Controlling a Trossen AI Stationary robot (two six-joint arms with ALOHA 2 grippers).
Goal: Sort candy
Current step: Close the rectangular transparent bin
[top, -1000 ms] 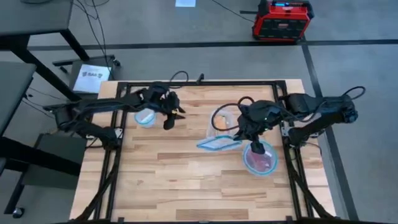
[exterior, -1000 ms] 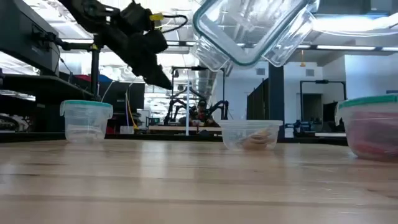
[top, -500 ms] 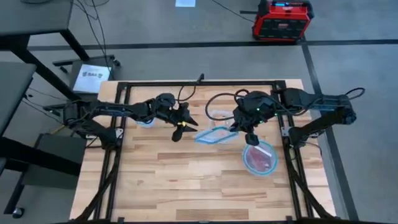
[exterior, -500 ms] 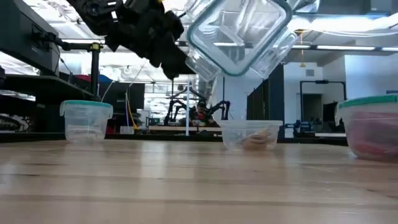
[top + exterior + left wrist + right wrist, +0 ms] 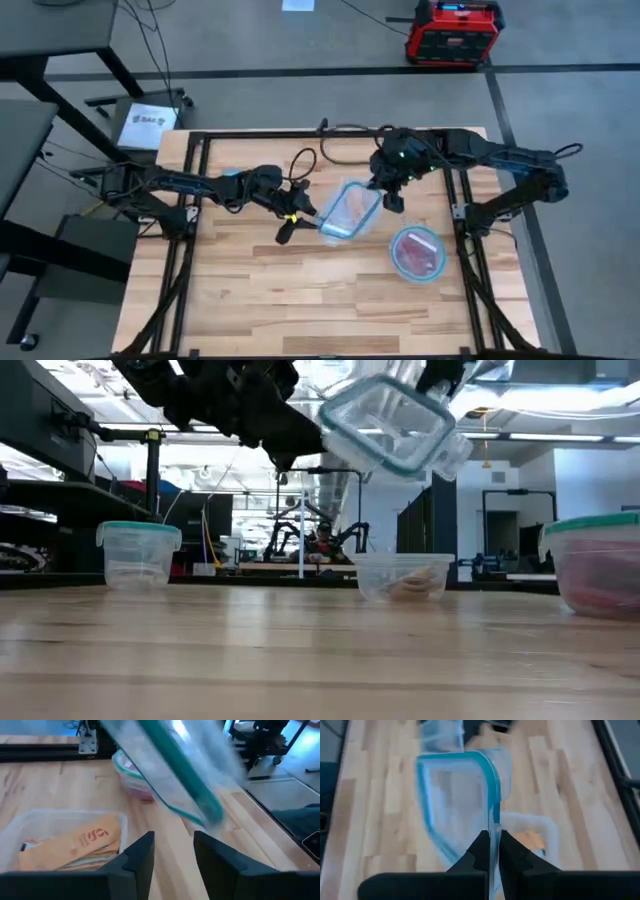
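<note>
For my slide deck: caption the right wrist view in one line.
Right gripper pinches the blue rim of a clear container held above the wooden table, orange candy below.

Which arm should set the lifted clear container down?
Right. Its pincer is shut on the rim of the blue-rimmed container, held above the table. The left pincer is open, empty, hovering beside it over bare table.
</note>
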